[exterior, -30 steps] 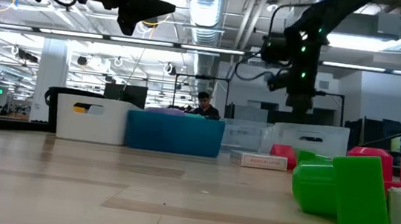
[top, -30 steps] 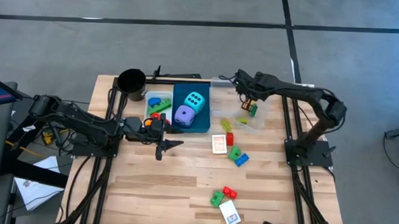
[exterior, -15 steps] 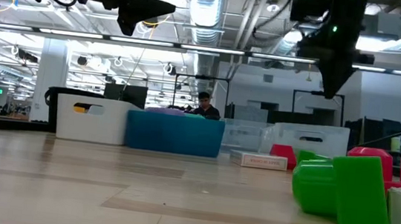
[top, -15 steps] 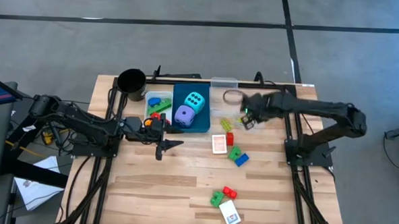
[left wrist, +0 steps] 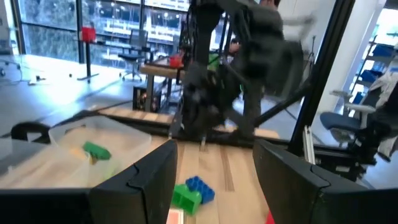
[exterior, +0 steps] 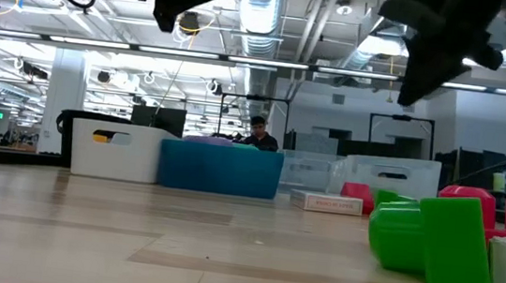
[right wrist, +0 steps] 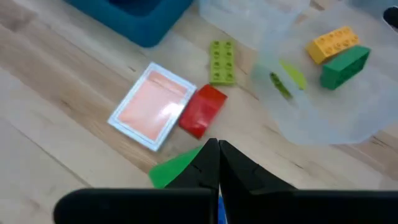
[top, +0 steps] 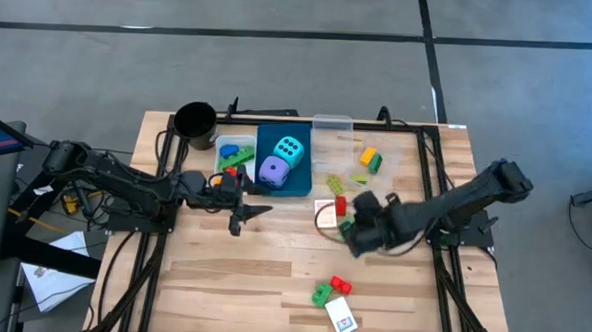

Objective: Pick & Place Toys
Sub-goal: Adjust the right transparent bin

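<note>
1. Beside the blue bin [top: 297, 185], on its right, the right tool [top: 351, 226] hangs well above the desk [top: 221, 273], fingers pressed together with nothing between them.
2. Under that tool, a green brick [right wrist: 177, 167] lies on the wood; a red brick [right wrist: 203, 110] and a pink card [right wrist: 153, 107] lie side by side, nearer the blue bin.
3. Just right of the blue bin, a lime brick [right wrist: 222, 61] lies beside the clear bin [top: 330, 125].
4. Inside the clear bin sit an orange brick [top: 369, 154] and a green block [top: 376, 164], touching.
5. Inside the blue bin rest a cyan die [top: 291, 149] and a purple die [top: 274, 170], side by side.
6. Left of the blue bin, the white bin [top: 220, 141] holds more small bricks; the left tool [top: 255, 210] hovers near the blue bin's front left corner, fingers spread and empty.
7. Well in front of the blue bin, near the desk's front edge, a green-and-red pair [top: 332, 289] lies by a second card [top: 340, 315].
</note>
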`<state>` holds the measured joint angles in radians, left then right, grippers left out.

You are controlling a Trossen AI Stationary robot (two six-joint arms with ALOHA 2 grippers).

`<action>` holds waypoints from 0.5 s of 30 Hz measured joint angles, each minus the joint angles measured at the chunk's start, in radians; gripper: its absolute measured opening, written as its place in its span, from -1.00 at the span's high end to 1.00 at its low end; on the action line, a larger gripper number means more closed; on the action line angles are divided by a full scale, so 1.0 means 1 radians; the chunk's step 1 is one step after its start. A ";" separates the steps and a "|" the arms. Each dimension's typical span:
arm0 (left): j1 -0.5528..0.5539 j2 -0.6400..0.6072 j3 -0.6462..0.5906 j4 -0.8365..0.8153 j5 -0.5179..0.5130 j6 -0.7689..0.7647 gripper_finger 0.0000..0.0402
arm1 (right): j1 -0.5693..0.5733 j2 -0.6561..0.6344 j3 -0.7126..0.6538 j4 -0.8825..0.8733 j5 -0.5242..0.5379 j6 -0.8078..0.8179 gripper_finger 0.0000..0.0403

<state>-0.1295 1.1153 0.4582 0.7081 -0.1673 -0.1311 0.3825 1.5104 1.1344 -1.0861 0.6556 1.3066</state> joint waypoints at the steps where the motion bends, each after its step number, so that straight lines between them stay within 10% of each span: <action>1: 0.000 0.000 0.000 0.004 0.000 0.000 -0.02 | 0.012 0.025 0.001 0.004 0.014 0.015 1.00; 15: 0.050 0.000 0.000 0.030 0.000 0.003 -0.02 | -0.001 0.289 0.000 -0.291 0.027 0.257 1.00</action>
<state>-0.0792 1.1156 0.4580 0.7380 -0.1673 -0.1284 0.3812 1.7990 1.1347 -1.3774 0.6828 1.5635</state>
